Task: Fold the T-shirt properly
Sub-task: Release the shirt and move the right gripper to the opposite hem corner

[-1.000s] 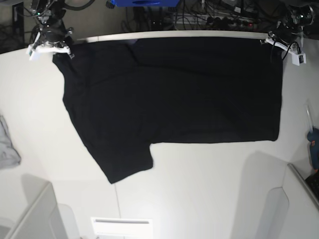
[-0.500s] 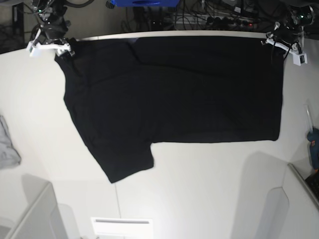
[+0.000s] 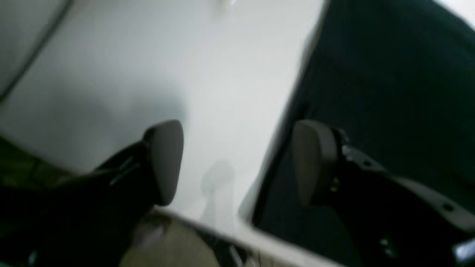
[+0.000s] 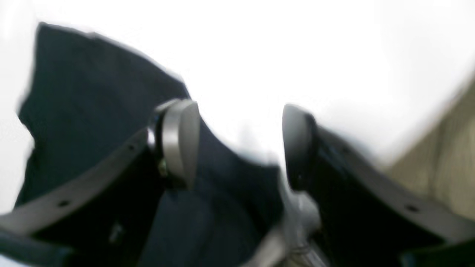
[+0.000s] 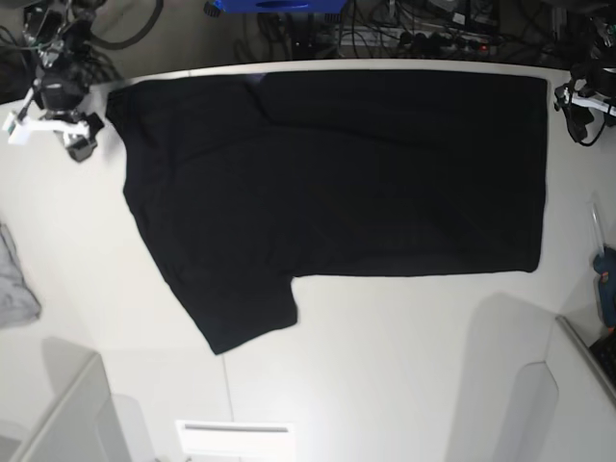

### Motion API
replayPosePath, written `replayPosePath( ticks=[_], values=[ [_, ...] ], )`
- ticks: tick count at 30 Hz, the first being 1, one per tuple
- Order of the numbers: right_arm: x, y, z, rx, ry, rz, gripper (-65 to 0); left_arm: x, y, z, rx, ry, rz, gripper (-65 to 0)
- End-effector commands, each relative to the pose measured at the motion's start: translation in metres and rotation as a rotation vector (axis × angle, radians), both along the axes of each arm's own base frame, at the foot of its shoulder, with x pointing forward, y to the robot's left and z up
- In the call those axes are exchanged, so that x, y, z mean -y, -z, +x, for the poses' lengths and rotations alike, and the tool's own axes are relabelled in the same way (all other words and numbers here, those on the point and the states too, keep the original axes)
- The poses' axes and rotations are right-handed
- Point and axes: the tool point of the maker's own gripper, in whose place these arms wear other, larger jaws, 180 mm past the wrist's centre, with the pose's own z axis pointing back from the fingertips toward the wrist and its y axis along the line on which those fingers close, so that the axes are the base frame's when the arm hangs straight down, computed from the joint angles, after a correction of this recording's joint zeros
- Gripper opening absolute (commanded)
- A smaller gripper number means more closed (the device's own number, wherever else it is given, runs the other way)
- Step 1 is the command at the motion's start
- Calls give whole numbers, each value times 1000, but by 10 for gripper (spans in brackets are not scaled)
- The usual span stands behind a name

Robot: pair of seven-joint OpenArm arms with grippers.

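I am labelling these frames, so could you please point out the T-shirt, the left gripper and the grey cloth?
T-shirt (image 5: 366,173), base view, middle of the body.
Left gripper (image 3: 237,159), left wrist view, midway between the fingertips.
Grey cloth (image 5: 12,284), base view, its visible part at the table's edge.

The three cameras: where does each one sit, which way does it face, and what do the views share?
Base: high above the table, looking down at the flat T-shirt; both grippers show at the far corners.
Left wrist: on the left arm, facing down past the open left gripper at the shirt's edge and bare table.
Right wrist: on the right arm, facing down past the open right gripper at a shirt corner; blurred.
Shared: all three show the T-shirt on the table.
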Motion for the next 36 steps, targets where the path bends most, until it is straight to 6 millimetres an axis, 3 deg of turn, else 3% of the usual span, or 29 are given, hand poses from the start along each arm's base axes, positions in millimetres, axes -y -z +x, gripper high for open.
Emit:
replayPosePath(
  ticks=[1,3,5,9,13,20,31,36],
  values=[
    [0,-10,15,34,-36,-8,-309,-3,-14,9,40,15,32,-204],
    [-8,-14,36,47,-83,16,-309,-4,-18,18,68,14,33,-214],
    [-15,-20,57,70,-118,31,-309,-3,-22,25,91,15,32,-263],
    [-33,-26,100,88,-205,73,-312,10,-27,54,91,123,47,-448],
    [-37,-20,132,90,-216,120,-314,25,-26,73,83,209,48,-650],
    [-38,-15,177,84,-225,172,-309,14,-25,90,45,188,140,-650],
    [-65,0,254,40,-383,54,-308,15,-18,92,-15,210,196,-650],
    [-61,14,276,9,-365,36,-306,9,-9,87,-40,192,178,-650]
  ],
)
